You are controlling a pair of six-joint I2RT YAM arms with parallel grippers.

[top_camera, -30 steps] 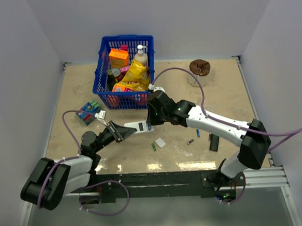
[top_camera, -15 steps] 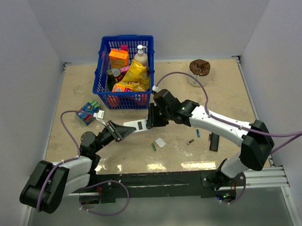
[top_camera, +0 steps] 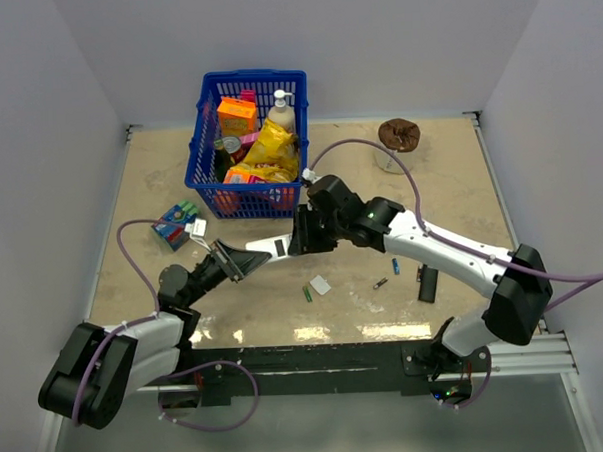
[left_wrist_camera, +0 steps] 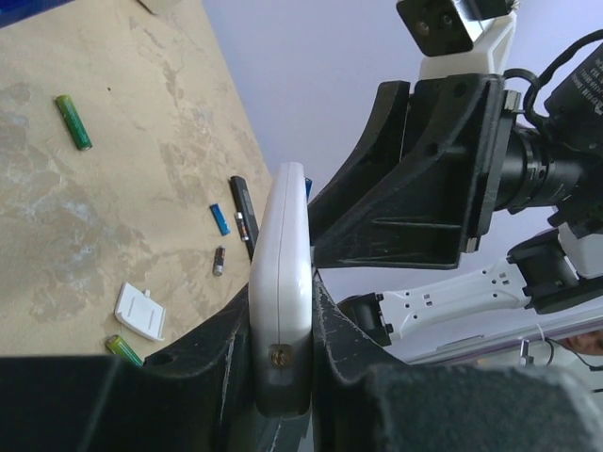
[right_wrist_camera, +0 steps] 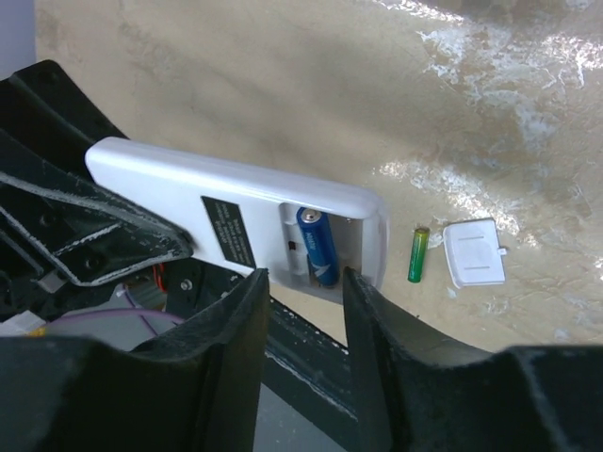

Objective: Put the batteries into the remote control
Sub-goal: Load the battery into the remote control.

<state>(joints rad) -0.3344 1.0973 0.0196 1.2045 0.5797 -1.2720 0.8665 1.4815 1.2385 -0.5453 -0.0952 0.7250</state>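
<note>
The left gripper (top_camera: 241, 261) pinched the white remote control (right_wrist_camera: 236, 212), a blue battery (right_wrist_camera: 317, 247) in its open bay. The right gripper (right_wrist_camera: 303, 275) had its jaws spread above the mottled beige, white-walled desk (right_wrist_camera: 283, 85).

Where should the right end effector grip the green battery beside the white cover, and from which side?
Mid-length on the green battery, probably from straight above: it lies flat, a slim cylinder, so close across its width. The white cover lies just beside it, not touching.

white remote control (right_wrist_camera: 188, 184) held aloft, one blue battery (right_wrist_camera: 317, 247) lying in its open compartment.
</note>
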